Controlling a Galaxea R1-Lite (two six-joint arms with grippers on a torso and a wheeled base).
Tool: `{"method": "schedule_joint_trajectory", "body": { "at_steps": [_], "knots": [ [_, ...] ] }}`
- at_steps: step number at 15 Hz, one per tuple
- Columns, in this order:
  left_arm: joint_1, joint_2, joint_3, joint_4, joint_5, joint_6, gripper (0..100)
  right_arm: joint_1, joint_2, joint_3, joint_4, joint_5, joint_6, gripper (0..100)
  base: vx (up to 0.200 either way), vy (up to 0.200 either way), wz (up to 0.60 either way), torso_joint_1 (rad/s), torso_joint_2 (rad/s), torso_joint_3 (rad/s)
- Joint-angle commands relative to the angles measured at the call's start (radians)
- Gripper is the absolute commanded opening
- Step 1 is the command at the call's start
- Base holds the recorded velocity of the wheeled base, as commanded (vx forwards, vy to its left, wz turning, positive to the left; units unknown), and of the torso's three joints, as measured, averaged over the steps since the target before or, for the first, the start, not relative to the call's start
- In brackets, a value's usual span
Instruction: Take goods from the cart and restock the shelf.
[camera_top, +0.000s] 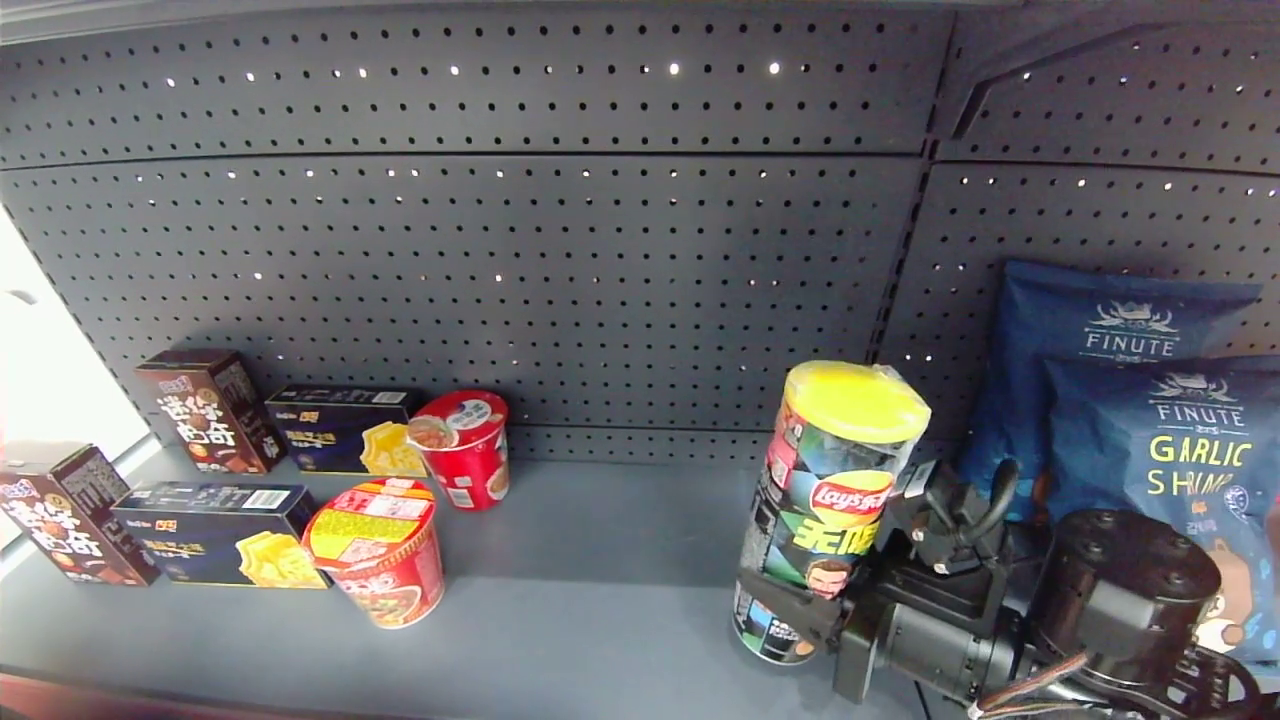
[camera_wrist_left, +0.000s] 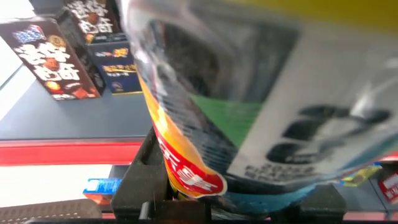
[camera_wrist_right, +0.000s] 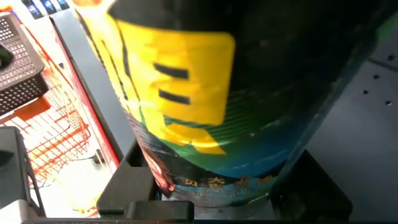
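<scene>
Where the red wire cart (camera_wrist_right: 50, 137) lies below the shelf front, the left gripper (camera_wrist_left: 230, 202) hangs before the red front strip (camera_wrist_left: 62, 152) of the shelf. It is closed round a glossy film-wrapped pack with orange and red print (camera_wrist_left: 261, 93), probably held back until there is room. At the front of the grey metal shelf board (camera_top: 620, 560), the right gripper (camera_top: 830, 570) clamps a tall cardboard crisp tube with a yellow plastic lid (camera_top: 830, 480) low on its body. That grip leaves the lid free and the tube near upright; whether its base touches the board I cannot tell. The tube stands in the open gap, well apart from two red paper noodle cups (camera_top: 385, 555) and near the blue foil snack bags (camera_top: 1180, 440), seemingly to group like goods. Farther left, dark blue flat boxes (camera_top: 225, 535) and brown chocolate boxes (camera_top: 70, 515) stand in front and back rows, faces outward. Behind everything rises the dark perforated metal back panel (camera_top: 500, 250)
</scene>
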Motion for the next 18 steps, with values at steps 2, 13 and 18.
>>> {"method": "schedule_joint_trajectory", "body": {
  "at_steps": [2,13,18],
  "knots": [
    [0.004,0.006,-0.013,0.002,0.02,0.0,0,0.004,0.128,0.017,-0.088,-0.001,-0.004,0,0.0,0.0,0.0,0.0,0.0,0.0],
    [0.008,0.003,0.004,0.002,0.023,0.0,0,0.019,0.238,0.017,-0.137,-0.052,-0.009,0,0.0,0.0,0.0,0.0,0.0,0.0],
    [0.008,-0.001,0.02,0.002,0.024,0.0,0,0.045,0.245,0.025,-0.137,-0.076,-0.007,0,0.0,0.0,0.0,0.0,0.0,0.0]
  ]
}}
